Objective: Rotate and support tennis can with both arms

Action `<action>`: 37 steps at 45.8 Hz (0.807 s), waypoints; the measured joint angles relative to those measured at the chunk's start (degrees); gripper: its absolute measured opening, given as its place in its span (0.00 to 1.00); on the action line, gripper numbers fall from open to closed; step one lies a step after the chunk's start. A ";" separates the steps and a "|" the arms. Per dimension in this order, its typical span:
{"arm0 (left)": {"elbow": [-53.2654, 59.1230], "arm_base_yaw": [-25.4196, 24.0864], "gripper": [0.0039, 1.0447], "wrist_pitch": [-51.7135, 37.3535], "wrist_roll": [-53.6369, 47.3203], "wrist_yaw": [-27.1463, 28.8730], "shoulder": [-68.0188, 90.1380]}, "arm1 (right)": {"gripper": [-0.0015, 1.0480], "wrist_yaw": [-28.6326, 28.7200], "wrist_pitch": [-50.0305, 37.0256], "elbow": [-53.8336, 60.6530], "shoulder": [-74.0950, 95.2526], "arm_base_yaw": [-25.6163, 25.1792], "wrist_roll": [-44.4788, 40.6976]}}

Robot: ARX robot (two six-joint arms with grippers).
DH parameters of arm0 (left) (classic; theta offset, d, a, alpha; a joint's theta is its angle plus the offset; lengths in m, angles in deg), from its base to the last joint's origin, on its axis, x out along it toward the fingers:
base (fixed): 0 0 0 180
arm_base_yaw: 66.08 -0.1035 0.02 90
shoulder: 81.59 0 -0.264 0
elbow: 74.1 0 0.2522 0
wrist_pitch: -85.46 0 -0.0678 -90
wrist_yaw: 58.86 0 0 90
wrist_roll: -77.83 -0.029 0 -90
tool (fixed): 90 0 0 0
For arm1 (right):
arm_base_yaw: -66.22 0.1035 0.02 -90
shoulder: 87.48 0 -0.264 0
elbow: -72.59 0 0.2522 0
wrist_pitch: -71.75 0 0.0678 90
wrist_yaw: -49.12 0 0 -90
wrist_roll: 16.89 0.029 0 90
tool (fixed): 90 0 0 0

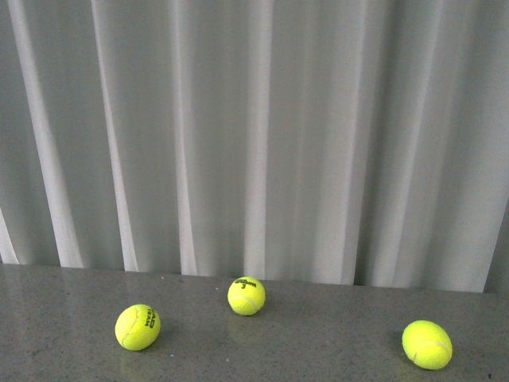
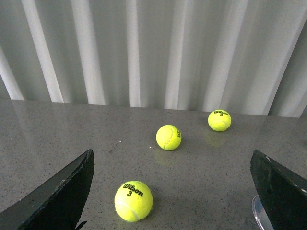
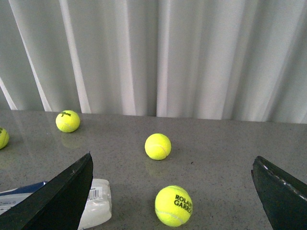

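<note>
Check the left pincer (image 2: 171, 152) first. Its two black fingers (image 2: 62, 191) stand spread wide and grip nothing. A Wilson ball (image 2: 134, 201) lies between them, close in, on the grey table (image 2: 43, 139). Another ball (image 2: 169, 137) lies just ahead of the fingertips, and a far ball (image 2: 219, 120) lies beyond it, near the white curtain (image 2: 144, 48). A clear curved edge (image 2: 257, 213) shows just beside one finger; you cannot tell what it is.

Then check the right pincer (image 3: 172, 155). It is likewise spread wide and grips nothing. The tennis can (image 3: 98, 206) lies on the table beside one finger, which partly hides it. A Roland Garros ball (image 3: 173, 206) lies between the fingers, near the can but apart from it.
</note>
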 joint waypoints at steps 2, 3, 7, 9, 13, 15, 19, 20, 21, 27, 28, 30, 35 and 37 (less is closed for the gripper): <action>0.00 0.00 0.94 0.00 0.00 0.00 0.00 | 0.93 0.00 0.00 0.00 0.02 0.00 0.00; 0.00 0.00 0.94 0.00 0.00 0.00 0.00 | 0.93 -0.02 0.00 0.00 0.00 0.00 0.00; 0.00 0.00 0.94 0.00 0.02 0.00 0.00 | 0.93 -0.02 0.00 0.00 0.00 0.00 0.00; 0.00 0.00 0.94 0.00 0.00 0.00 0.00 | 0.93 0.00 0.00 0.00 0.00 0.00 0.00; 0.00 0.00 0.94 0.00 0.00 0.00 0.00 | 0.93 -0.02 0.00 0.00 0.00 0.00 0.00; 0.00 0.00 0.94 0.00 0.00 0.00 0.00 | 0.93 -0.02 0.00 0.00 0.00 0.00 0.02; -3.32 0.13 0.94 8.37 5.22 -2.69 5.79 | 0.93 -0.02 0.00 0.00 0.00 0.00 0.00; -4.72 0.13 0.94 9.75 6.95 -4.11 9.35 | 0.93 -0.02 0.00 0.00 0.02 0.00 0.00; -5.29 0.13 0.94 9.84 7.85 -4.94 11.37 | 0.93 -0.02 0.00 0.00 0.02 0.00 0.00; -11.78 -2.51 0.94 -3.91 15.67 -20.02 39.89 | 0.93 0.00 0.02 0.00 -0.02 0.00 0.00; -13.22 -2.97 0.94 -7.48 16.57 -23.26 45.64 | 0.93 0.00 0.04 0.00 -0.02 0.00 0.00; -15.19 -3.15 0.94 -12.94 17.07 -26.93 54.84 | 0.93 -0.04 0.04 0.00 -0.04 0.00 0.00; -19.52 -2.34 0.94 -22.05 17.29 -33.94 76.48 | 0.93 -0.02 0.04 0.00 -0.04 0.00 0.00; -21.27 -1.64 0.94 -23.69 17.62 -36.57 83.58 | 0.93 -0.02 0.04 0.00 -0.04 0.00 0.00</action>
